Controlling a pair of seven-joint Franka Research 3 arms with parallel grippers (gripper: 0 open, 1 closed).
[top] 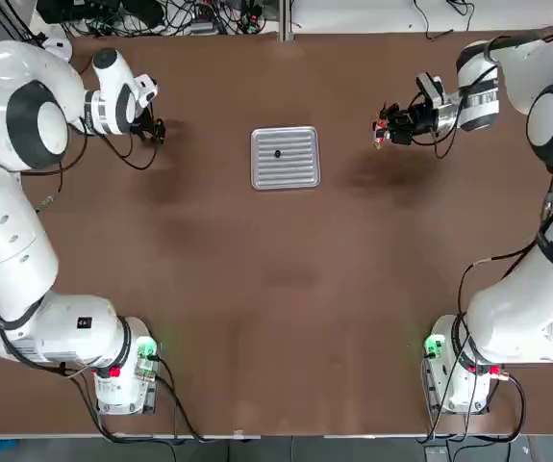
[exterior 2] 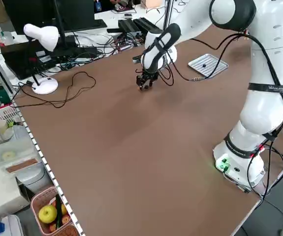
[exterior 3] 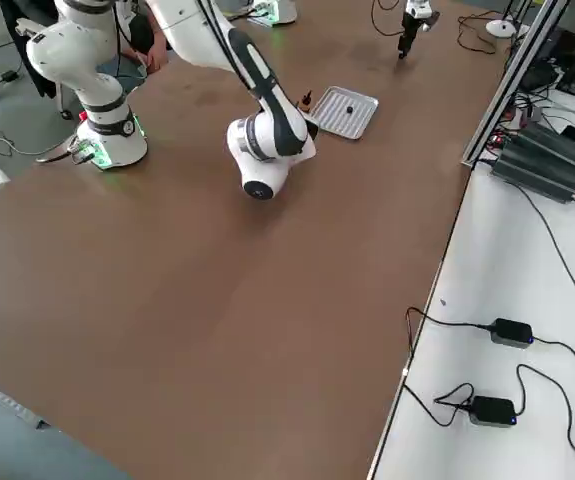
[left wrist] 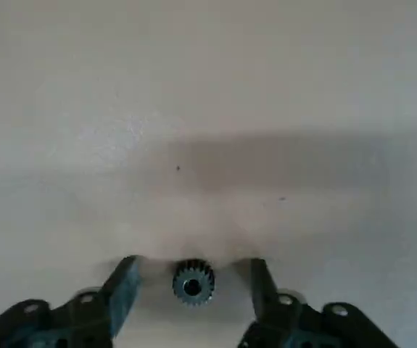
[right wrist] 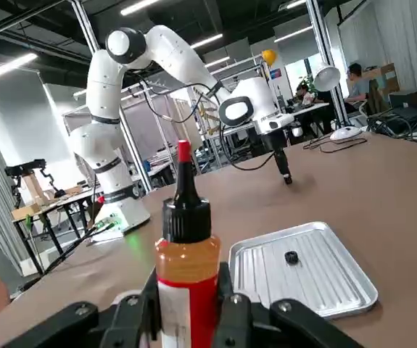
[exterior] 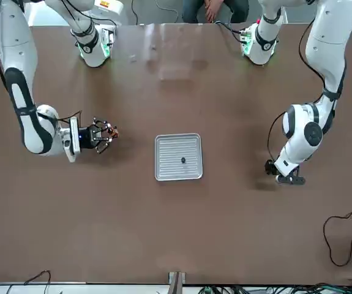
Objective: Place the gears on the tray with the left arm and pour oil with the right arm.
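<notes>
The ribbed silvery tray (top: 300,171) lies mid-table with one tiny dark gear (top: 277,153) on it. The second gear (left wrist: 193,281) rests on the table between the fingers of my left gripper (left wrist: 193,264), which is open around it with a gap on each side. That left gripper (top: 156,130) is low at the table, left of the tray. My right gripper (top: 391,125) hovers right of the tray, shut on the oil bottle (right wrist: 186,268), held upright with its black cap and red tip up. The right wrist view shows the tray (right wrist: 324,279) and its gear (right wrist: 291,257) beyond the bottle.
The table's far edge carries cables and equipment (top: 161,14). A desk lamp (exterior 2: 42,39) and black cords (exterior 2: 67,93) lie on the robot's left side of the table. Both arm bases (top: 122,371) stand at the near edge.
</notes>
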